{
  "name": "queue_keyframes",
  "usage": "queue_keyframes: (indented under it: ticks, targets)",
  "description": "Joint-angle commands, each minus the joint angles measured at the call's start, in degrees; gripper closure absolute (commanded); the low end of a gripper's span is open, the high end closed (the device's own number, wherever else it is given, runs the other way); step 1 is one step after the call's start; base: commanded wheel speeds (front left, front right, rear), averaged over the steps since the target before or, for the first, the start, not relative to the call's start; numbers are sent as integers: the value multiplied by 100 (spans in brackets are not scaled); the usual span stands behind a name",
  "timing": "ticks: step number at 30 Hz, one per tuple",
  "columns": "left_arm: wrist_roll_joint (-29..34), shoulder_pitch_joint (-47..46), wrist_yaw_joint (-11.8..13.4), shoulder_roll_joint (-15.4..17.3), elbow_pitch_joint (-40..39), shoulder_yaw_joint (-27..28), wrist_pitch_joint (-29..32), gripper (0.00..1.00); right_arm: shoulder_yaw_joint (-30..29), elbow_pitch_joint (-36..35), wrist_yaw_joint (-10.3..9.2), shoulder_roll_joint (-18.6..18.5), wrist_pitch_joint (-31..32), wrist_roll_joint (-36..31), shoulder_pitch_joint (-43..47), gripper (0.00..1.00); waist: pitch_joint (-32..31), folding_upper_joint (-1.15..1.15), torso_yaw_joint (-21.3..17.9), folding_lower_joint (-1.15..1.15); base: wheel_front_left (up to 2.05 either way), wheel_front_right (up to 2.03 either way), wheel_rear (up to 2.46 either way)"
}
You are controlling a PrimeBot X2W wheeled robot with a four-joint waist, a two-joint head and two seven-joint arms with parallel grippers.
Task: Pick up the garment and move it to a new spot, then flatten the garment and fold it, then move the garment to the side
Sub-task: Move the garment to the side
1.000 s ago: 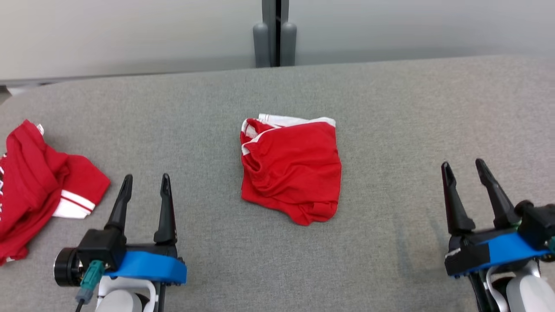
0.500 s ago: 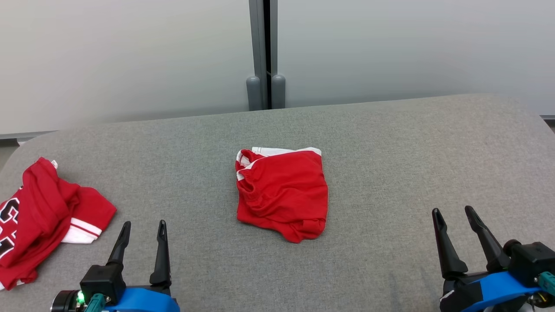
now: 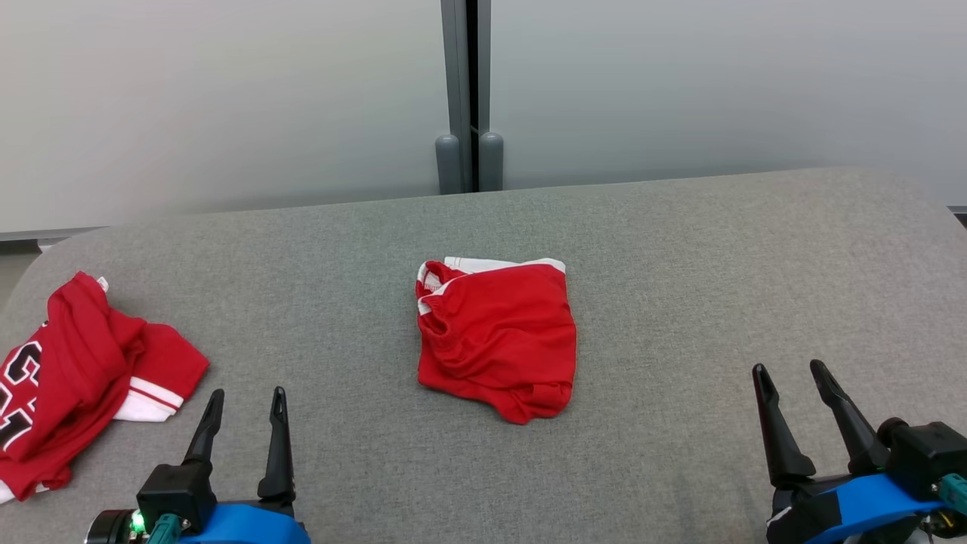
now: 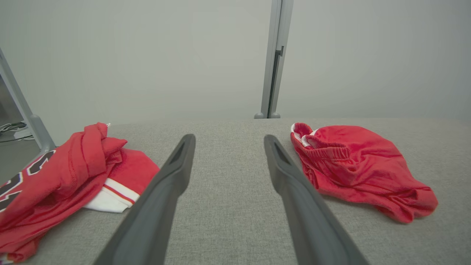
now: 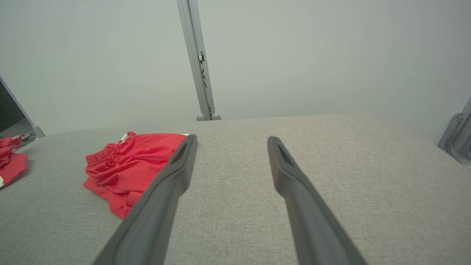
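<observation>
From the head, red shorts lie folded mid-table, with the left gripper and right gripper spread empty nearer the robot; the left wrist sees shorts right of its fingers and a jersey left; the right wrist sees shorts left.

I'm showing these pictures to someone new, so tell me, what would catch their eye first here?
The folded red shorts with white trim stand out, lying alone in the middle of the grey fabric table. Next comes the crumpled red jersey with black numerals at the table's left edge. The left gripper and right gripper sit open at the near corners, touching nothing.
</observation>
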Motion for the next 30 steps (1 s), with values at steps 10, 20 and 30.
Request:
queue_keyframes:
  ticks: [10, 20, 30]
  targets:
    - [-9, -136, 68, 7, -65, -68, -16, 0, -97, -68, 0, -61, 43, -7, -18, 0, 98, 0, 140, 0, 0, 0, 0]
    - [70, -818, 9, -184, -156, -183, -133, 0, 45, 382, 0, -255, 196, 180, -631, 0, 953, 0, 706, 0, 0, 0, 0]
    - [199, -1575, -119, -531, -35, -133, -219, 0, 672, 1540, 0, -285, 281, 445, -1810, 0, 1951, 0, 1142, 0, 0, 0, 0]
